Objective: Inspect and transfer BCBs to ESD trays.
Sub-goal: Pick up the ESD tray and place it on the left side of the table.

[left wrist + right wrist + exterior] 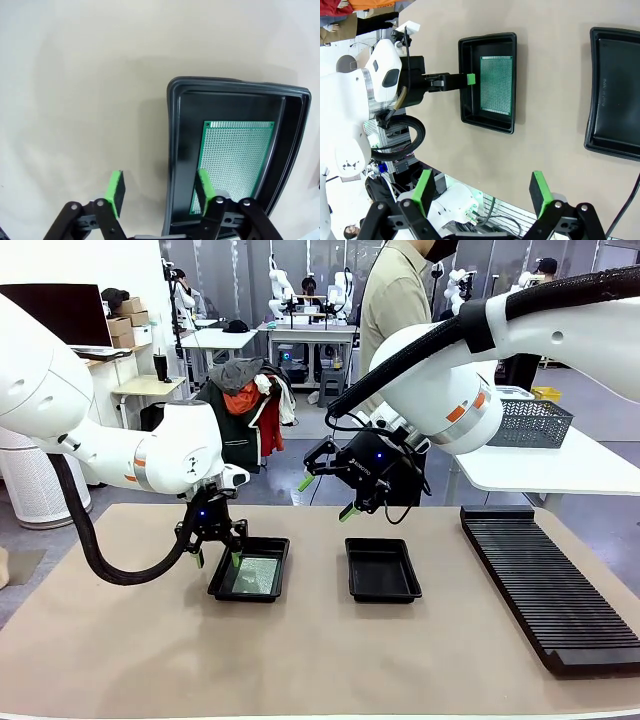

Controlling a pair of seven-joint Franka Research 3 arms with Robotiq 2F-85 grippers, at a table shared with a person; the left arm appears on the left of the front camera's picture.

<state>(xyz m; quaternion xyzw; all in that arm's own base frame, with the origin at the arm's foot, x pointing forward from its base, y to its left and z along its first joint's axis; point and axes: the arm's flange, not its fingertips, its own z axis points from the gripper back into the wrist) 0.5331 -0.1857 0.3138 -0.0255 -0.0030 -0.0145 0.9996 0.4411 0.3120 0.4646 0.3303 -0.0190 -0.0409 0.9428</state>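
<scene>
Front view: see 1 BCB (252,575) lying flat on the floor of the left ESD tray (281,560). See the right ESD tray (383,598) just beside it, bare inside. Prob. laid flat so the raised rim keeps it from sliding off.

Find the left gripper (217,558) low over that tray's outer rim, jaws about halfway apart, gripping nothing. Could be lining up to pinch the tray wall or the board edge; can't tell which.

Find the right gripper (325,497) up high above the table (300,660), over the gap btw. the 2 trays. Jaws wide, holding nothing. Prob. kept up there to stay out of the way and look down.

Left wrist view: shows 1 green pad (116,187) outside the tray on the bare table and the other pad (204,181) inside, over the board's long edge, w/ the rim between. Hard to get that from the front. Also shows rows of tiny holes on the board.

Right wrist view: looks down on both trays and shows the board lying nearer the long side away from the left gripper.

Front view adds the long black rack (545,580) on the right and a person standing at the far side.
</scene>
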